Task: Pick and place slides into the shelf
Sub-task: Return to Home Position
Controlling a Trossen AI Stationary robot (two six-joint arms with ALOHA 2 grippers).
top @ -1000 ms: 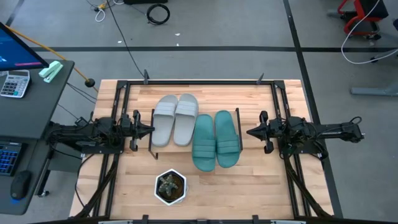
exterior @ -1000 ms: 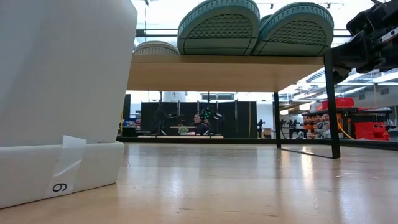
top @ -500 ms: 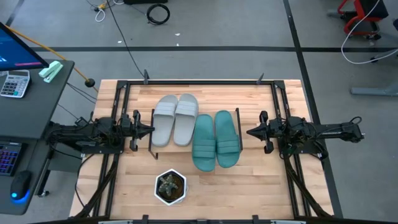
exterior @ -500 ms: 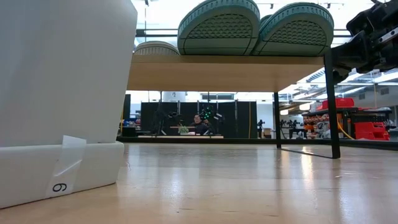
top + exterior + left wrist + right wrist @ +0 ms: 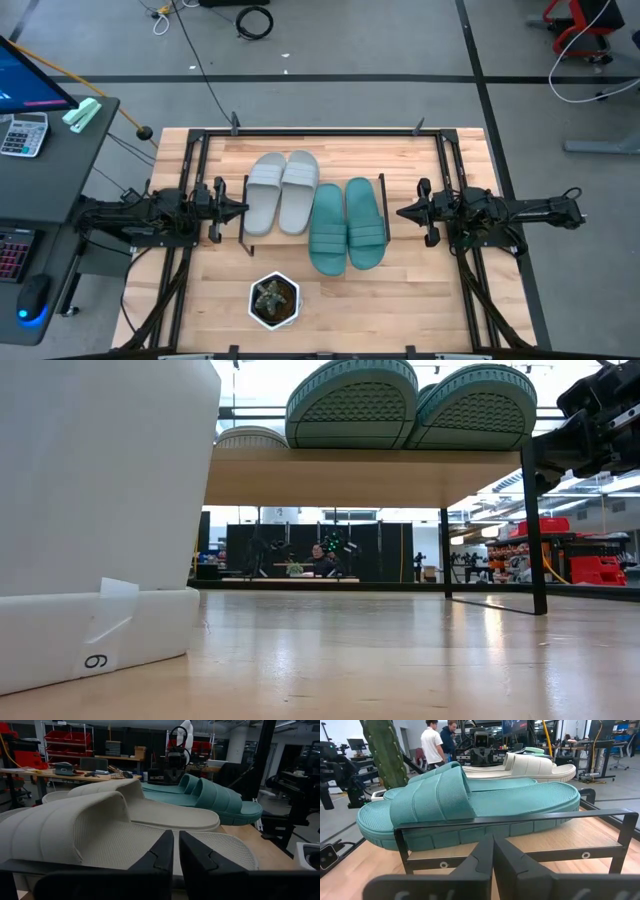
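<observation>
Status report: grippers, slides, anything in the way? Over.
Left gripper and right gripper shut, empty, at either end of the shelf. Grey pair and teal pair on top. Nothing blocking; potted plant stands clear.

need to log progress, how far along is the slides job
Done: the grey pair and the teal pair lie side by side on the shelf. In hand: nothing. The left hand and right hand are shut and empty, one at each end of the shelf. Left: nothing to place, and both look parked.
</observation>
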